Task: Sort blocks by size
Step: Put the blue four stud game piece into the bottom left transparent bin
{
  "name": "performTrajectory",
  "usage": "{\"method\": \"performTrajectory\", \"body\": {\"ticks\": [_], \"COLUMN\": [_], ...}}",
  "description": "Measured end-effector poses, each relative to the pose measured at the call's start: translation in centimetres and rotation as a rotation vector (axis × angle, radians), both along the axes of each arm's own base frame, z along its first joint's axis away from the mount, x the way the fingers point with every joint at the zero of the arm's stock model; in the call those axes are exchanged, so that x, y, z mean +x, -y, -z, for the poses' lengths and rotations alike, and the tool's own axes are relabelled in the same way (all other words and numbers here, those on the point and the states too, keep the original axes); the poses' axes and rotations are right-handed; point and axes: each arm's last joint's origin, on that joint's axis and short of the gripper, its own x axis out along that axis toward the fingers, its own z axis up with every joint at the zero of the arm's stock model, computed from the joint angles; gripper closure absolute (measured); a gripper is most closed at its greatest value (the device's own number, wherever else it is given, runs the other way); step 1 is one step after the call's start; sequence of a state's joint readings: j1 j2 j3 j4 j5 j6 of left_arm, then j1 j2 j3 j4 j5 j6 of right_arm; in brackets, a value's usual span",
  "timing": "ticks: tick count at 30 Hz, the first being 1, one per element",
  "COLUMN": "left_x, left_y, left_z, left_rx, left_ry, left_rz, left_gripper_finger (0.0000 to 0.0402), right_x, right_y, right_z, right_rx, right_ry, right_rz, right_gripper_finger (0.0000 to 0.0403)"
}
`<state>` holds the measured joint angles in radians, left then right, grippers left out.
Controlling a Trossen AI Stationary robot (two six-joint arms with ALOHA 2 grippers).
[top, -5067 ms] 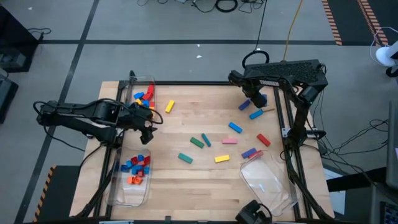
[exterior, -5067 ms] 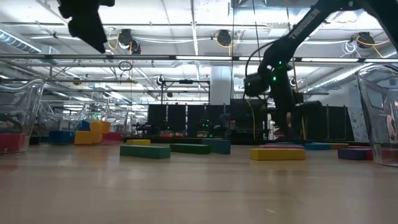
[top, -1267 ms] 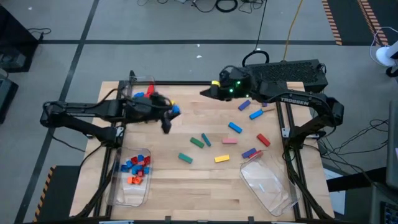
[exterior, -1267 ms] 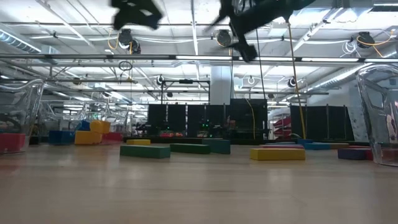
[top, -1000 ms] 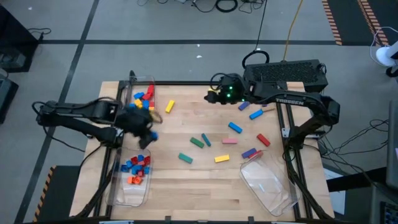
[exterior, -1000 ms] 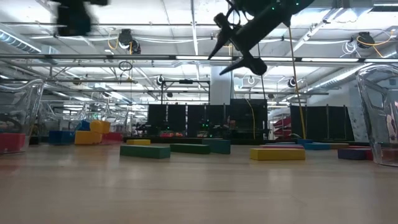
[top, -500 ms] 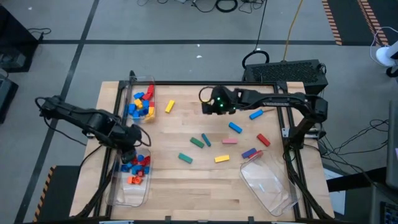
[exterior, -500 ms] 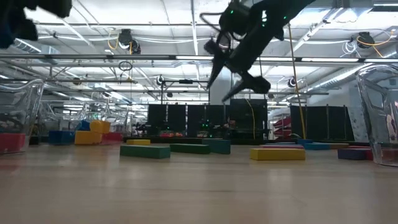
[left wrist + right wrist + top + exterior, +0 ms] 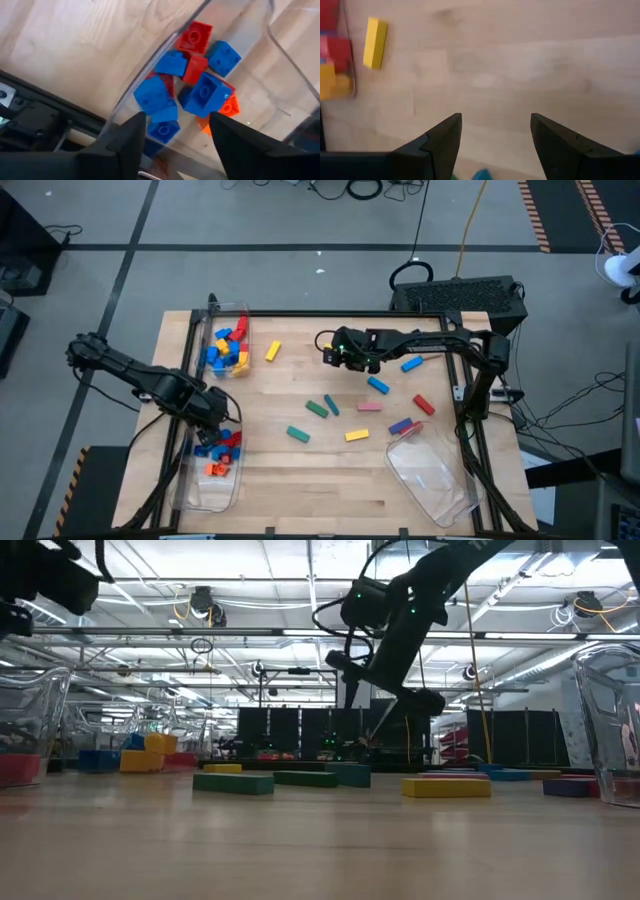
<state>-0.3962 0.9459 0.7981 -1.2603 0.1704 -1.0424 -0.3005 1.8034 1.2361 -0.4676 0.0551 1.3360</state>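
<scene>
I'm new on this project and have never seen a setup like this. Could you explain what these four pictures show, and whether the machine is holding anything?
It is a robot with two dark arms at a wooden table. One picture looks straight down, one looks level across the tabletop, and two come from cameras on the wrists. Loose toy blocks lie mid-table. The near left bin holds small blue, red and orange bricks; another bin holds blue, yellow and red ones; a third clear bin looks empty. The left gripper hangs open over the near left bin, holding nothing. The right gripper is open over bare wood, near a yellow bar.
</scene>
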Motion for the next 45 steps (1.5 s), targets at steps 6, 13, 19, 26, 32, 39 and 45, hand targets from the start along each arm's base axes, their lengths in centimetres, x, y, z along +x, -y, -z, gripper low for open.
{"method": "performTrajectory", "body": {"ticks": [6,13,19,26,32,39,45], "left_x": [-0.2,0.0,-0.1,-0.5,-0.5,-0.4,-0.2], "left_y": [-0.1,-0.1,-0.5,-1.2,-1.3,-1.4,-1.4], "left_z": [0.5,-0.3,-2.4,-4.1,-4.3,-4.3,-4.4], "left_rx": [0.014,0.026,0.107,0.249,0.290,0.289,0.327], "left_ry": [-0.021,0.025,0.139,0.263,0.286,0.287,0.317], "left_rz": [-0.005,0.035,0.051,0.067,0.096,0.018,-0.030], "left_gripper_finger": [0.0128,0.0122,0.0122,0.0121,0.0121,0.0121,0.0121], "right_x": [-0.8,-2.0,-3.6,-8.3,-11.0,-13.2,-14.0], "right_y": [0.9,2.6,5.0,7.9,9.6,10.6,11.8], "right_z": [0.1,0.1,0.2,0.8,0.9,1.0,2.0], "right_rx": [-0.014,-0.022,-0.021,0.009,0.052,0.089,0.123], "right_ry": [-0.049,-0.062,-0.054,-0.290,-0.380,-0.491,-0.539], "right_rz": [0.135,0.419,0.705,0.988,1.135,1.199,1.169], "right_gripper_finger": [0.0181,0.0181,0.0181,0.0181,0.0181,0.0181,0.0181]}}
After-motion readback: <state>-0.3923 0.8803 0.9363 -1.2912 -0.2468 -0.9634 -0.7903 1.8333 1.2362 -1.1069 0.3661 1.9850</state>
